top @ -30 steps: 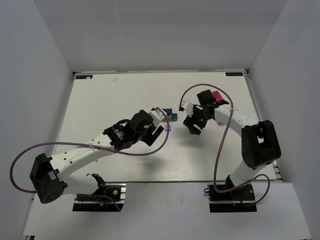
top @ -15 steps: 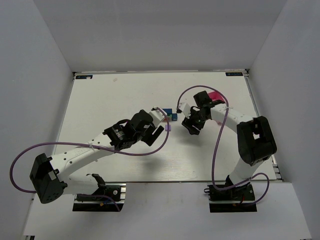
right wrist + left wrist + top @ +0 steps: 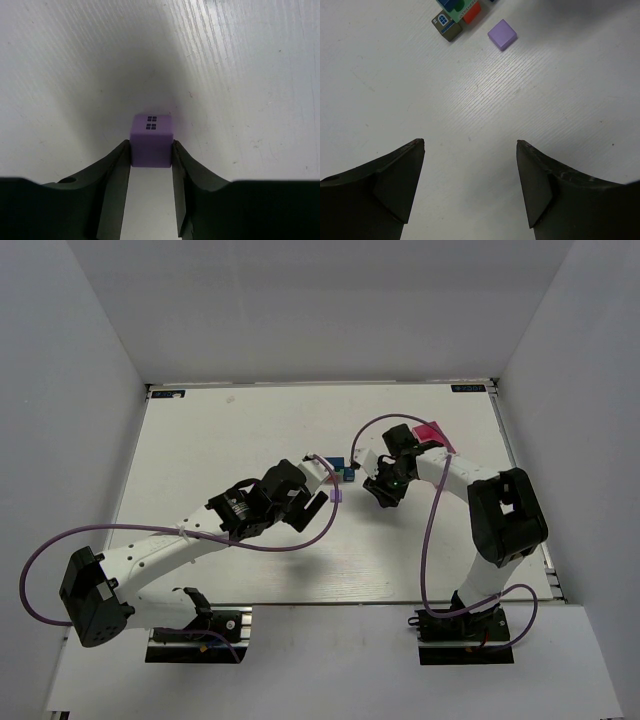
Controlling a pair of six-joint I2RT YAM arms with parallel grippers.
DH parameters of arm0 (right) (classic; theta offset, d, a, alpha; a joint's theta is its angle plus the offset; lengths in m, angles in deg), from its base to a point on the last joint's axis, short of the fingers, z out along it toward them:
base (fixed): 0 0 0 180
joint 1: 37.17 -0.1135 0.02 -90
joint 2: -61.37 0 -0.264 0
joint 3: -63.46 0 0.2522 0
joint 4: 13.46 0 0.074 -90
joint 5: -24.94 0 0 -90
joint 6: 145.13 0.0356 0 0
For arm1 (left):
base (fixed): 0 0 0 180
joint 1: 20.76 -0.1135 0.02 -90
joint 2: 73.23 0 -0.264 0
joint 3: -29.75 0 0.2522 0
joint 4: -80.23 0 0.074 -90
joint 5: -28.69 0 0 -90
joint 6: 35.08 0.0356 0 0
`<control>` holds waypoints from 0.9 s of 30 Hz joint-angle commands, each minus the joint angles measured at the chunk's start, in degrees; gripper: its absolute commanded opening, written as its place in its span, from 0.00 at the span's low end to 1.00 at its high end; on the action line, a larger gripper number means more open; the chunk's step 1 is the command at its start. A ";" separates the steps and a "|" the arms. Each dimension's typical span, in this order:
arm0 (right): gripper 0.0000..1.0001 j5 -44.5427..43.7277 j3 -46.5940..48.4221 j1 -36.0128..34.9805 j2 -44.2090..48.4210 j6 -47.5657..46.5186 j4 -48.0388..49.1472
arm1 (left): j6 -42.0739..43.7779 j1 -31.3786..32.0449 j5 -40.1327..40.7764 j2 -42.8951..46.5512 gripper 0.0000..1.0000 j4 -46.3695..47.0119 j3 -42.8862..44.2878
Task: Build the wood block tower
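- The right end effector [image 3: 151,152] is pinching a purple window-print cube [image 3: 151,139] between both fingers. I can't tell if it's touching the desk [image 3: 240,75].
- The left end effector [image 3: 470,150] is hanging spread wide, holding nothing.
- The block cluster [image 3: 455,15] (blue, red, olive) is sitting at the top edge of the left wrist view, with a plain purple cube [image 3: 502,34] lying just beside it.
- My guess at the risk: the fingers are gripping only the cube's near half, so it may be prone to twisting on release and toppling the cluster.
- Overhead, both arms are crowding the frame's centre, so a wrist bump is looking possible too.
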 commanded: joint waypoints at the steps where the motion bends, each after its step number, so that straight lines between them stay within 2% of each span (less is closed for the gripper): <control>1: 0.39 -0.14 1.91 -0.27 -0.19 -0.26 0.81 | -0.11 -0.26 0.21 1.80 0.84 0.58 -0.29; 2: 0.28 -0.14 2.00 -0.27 -0.19 -0.17 0.55 | -0.11 -0.26 0.21 1.80 0.84 0.58 -0.29; 3: 0.22 -0.14 2.44 -0.19 -0.19 -0.34 0.55 | -0.11 -0.26 0.21 1.80 0.84 0.58 -0.29; 6: 0.12 0.83 3.14 -0.27 0.95 -0.61 -1.03 | -0.11 -0.26 0.21 1.80 0.84 0.05 -0.29; 12: 0.10 4.43 6.57 -0.80 5.52 -2.89 -4.63 | -0.11 -0.26 0.74 1.80 0.84 0.05 -0.29; 15: 0.10 6.89 11.39 -0.98 6.31 -5.43 -7.53 | -0.11 -0.26 1.35 1.80 0.84 0.05 -0.29; 18: 0.10 8.38 17.19 -1.59 4.82 -7.90 -11.56 | -0.11 -0.26 1.97 1.80 0.84 0.05 -0.29; 23: 0.09 9.09 29.56 -2.47 -1.94 -10.28 -18.07 | -0.11 -0.26 3.11 3.11 0.84 0.05 -1.34; 27: 0.09 9.09 36.01 -3.44 -7.29 -11.85 -21.41 | -0.11 -0.26 3.11 3.64 0.84 0.05 -1.34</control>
